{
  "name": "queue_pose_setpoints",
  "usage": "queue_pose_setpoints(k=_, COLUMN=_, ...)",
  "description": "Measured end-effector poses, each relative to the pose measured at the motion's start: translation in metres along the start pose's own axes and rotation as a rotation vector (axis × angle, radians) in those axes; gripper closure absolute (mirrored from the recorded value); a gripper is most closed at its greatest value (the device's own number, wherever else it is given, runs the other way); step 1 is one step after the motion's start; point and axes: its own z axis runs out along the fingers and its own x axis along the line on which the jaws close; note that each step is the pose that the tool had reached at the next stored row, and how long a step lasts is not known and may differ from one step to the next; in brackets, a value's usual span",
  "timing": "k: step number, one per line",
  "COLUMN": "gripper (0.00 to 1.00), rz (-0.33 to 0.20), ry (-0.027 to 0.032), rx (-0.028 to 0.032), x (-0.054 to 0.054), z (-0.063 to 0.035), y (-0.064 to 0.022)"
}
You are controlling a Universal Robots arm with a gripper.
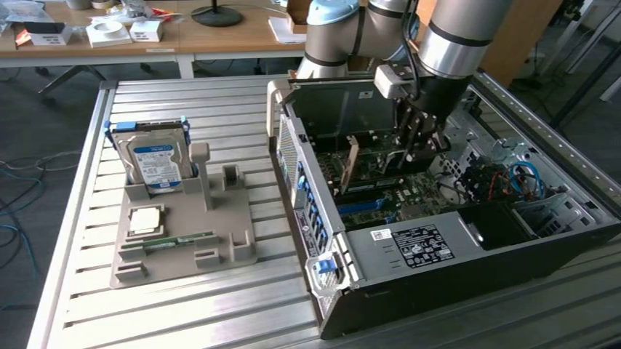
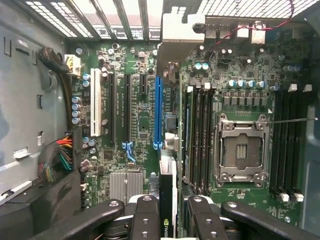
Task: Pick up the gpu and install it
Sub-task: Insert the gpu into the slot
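Apparently gripper [image 2: 167, 214] clamps gpu [image 2: 168, 172] edge-on, wrist view, beside blue slot [image 2: 158, 112]

blue slot [image 2: 158, 112] free near gpu [image 2: 167, 212] — memory slots [image 2: 198, 135] close beside.

Behind the slatted aluminium table [image 1: 194, 305], across a strip of dark grey floor [image 1: 58, 109], a long wooden desk [image 1: 233, 40] on white legs, littered with small white boxes [image 1: 109, 33] and a round black lamp base [image 1: 217, 14]. Off the table's edge at the exterior view's left, loose cables [image 1: 25, 166] trailing over the floor. Soft, even light along the table's slats.
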Motion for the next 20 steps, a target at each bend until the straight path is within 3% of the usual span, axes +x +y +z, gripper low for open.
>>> queue_pose_setpoints(k=20, gripper=0.73, rz=0.000, ry=0.0000, rx=-0.0005, x=0.001, z=0.0193, y=0.0001)
